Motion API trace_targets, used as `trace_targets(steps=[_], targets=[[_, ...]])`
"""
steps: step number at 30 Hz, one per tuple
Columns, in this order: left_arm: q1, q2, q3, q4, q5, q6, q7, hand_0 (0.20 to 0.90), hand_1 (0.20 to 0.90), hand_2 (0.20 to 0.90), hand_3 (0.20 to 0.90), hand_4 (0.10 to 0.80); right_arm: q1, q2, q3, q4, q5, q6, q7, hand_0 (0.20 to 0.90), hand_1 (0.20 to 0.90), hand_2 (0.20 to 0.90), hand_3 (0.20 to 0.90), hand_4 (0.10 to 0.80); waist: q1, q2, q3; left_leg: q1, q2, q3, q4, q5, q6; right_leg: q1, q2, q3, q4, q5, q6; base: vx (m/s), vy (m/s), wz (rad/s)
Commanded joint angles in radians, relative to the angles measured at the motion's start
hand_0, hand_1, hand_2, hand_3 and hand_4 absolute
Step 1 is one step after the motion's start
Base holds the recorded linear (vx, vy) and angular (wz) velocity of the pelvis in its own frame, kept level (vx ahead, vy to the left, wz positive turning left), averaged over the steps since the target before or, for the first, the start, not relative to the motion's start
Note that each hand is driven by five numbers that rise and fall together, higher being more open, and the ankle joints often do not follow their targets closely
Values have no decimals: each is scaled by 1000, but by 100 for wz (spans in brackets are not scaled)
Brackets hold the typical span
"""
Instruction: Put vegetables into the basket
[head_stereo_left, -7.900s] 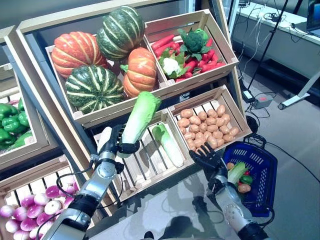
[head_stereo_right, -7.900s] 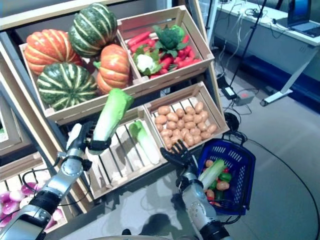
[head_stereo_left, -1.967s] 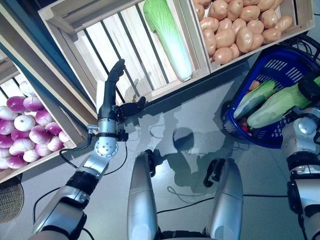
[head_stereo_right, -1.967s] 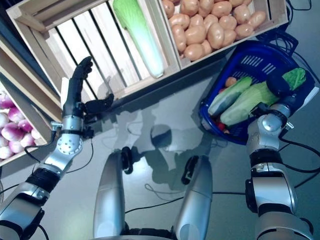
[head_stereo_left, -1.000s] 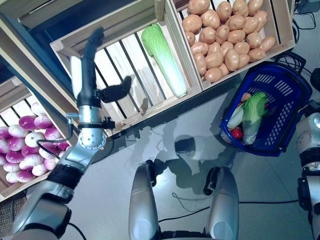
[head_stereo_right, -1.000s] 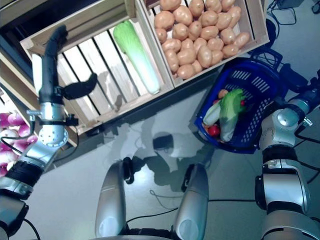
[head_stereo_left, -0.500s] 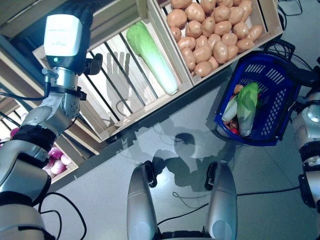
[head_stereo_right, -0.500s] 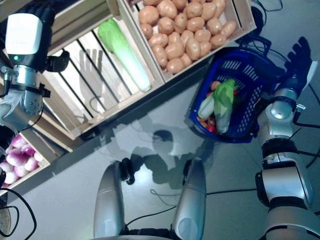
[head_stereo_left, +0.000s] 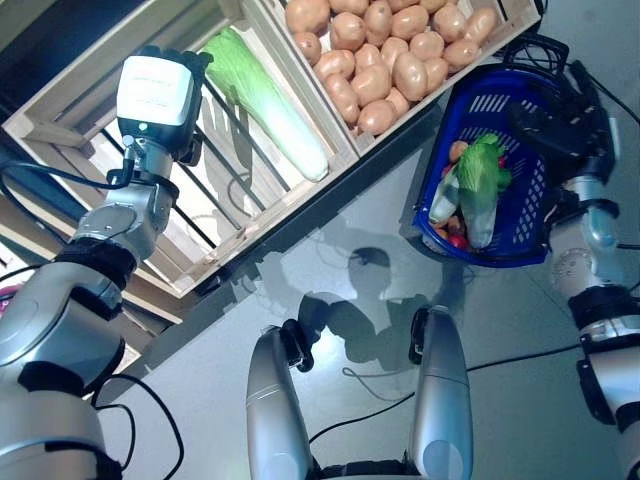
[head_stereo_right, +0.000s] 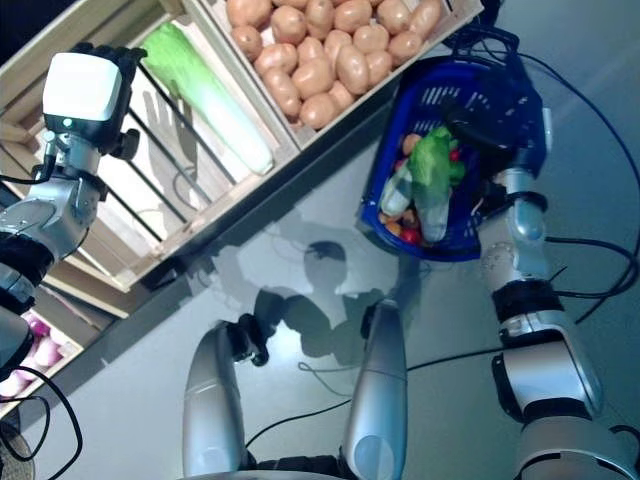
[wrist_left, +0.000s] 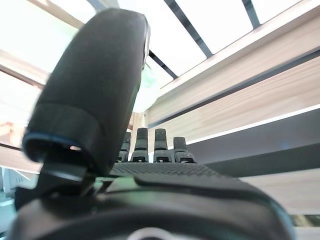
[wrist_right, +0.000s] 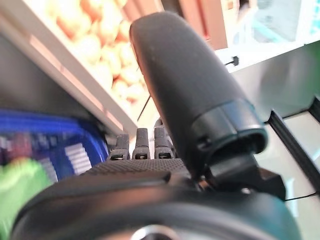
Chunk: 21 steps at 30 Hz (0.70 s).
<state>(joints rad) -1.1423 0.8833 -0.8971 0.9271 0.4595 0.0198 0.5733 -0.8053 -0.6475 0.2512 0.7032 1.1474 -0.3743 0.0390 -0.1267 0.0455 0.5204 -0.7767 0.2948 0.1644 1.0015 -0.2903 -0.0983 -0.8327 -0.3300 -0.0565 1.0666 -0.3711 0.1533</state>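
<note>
Cabbage in basket: two leafy cabbages lay in the blue basket on other vegetables, so I judged that drop done.
Right hand: my right hand hovered over the basket rim, fingers straight, holding nothing.
Left hand: I had my left hand up at the slatted crate, beside the remaining cabbage; fingers extended, nothing held, apparently reaching.

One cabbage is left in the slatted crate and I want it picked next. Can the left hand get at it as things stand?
Probably yes. The left hand is raised over the slatted crate, its fingers straight and empty, beside the cabbage, which lies alone on the slats with nothing between them.
</note>
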Motion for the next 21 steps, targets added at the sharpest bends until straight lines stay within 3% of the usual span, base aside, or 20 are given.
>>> trace_targets(steps=[1,7,21], targets=[[-167,53,11,36,38,102,48,900,900,900,900,800,19,27,-59,-91,4,-129,40,900,900,900,900,800,-26,-6,-39,59,18,5,-49,-83,-28,51,-16,-2,-122,101,-19,15,68,-6],[-189,58,-2,38,100,164,82,900,900,900,900,800,96,34,-53,-98,-96,-99,31,900,900,900,900,800,-54,-1,-33,66,31,21,-39,-88,-25,53,-13,19,-129,108,-19,35,77,-11],[-253,56,-52,106,207,145,66,900,900,900,900,800,137,-8,-99,-37,-81,-124,42,900,900,900,900,800,-74,-15,-4,-1,58,18,36,-111,-31,2,-21,39,-93,114,-3,-5,-8,-8]])
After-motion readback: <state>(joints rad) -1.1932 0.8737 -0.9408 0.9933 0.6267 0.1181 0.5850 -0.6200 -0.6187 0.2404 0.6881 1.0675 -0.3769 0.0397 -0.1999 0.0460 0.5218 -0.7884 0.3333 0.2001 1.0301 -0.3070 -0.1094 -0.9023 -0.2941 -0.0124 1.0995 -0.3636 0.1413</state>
